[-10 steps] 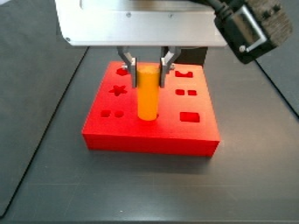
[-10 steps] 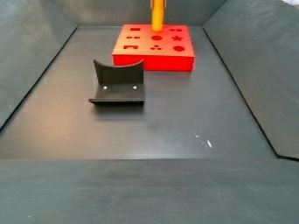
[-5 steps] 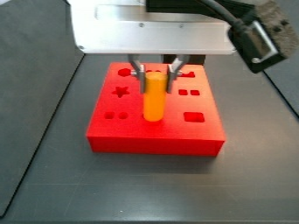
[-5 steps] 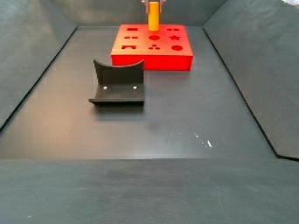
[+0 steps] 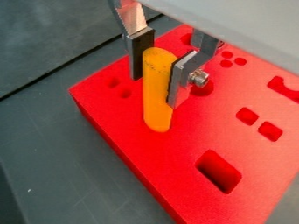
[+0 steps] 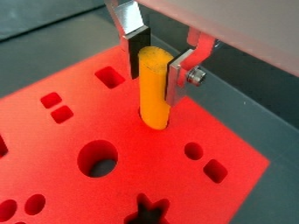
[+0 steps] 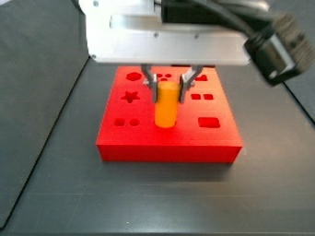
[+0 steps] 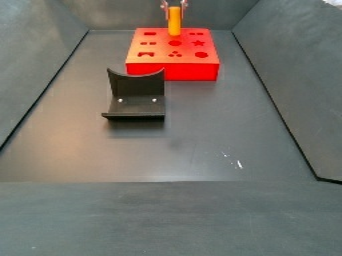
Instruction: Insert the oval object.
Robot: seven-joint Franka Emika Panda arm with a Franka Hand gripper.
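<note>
The oval object is a smooth orange-yellow peg, held upright between my gripper's fingers. The gripper is shut on its upper end. The peg's lower end stands in the top face of the red block, among the shaped holes. How deep it sits I cannot tell. The same grip shows in a wrist view on the peg and gripper. In a side view the peg stands mid-block under the gripper. In a side view the peg rises from the block at the far end.
A dark grey curved holder stands on the dark floor in front of the red block. Sloped dark walls bound the floor on both sides. The block's other holes include a star and a rectangle.
The gripper has come down with the peg. Less of the peg shows above the red block than a second ago.
</note>
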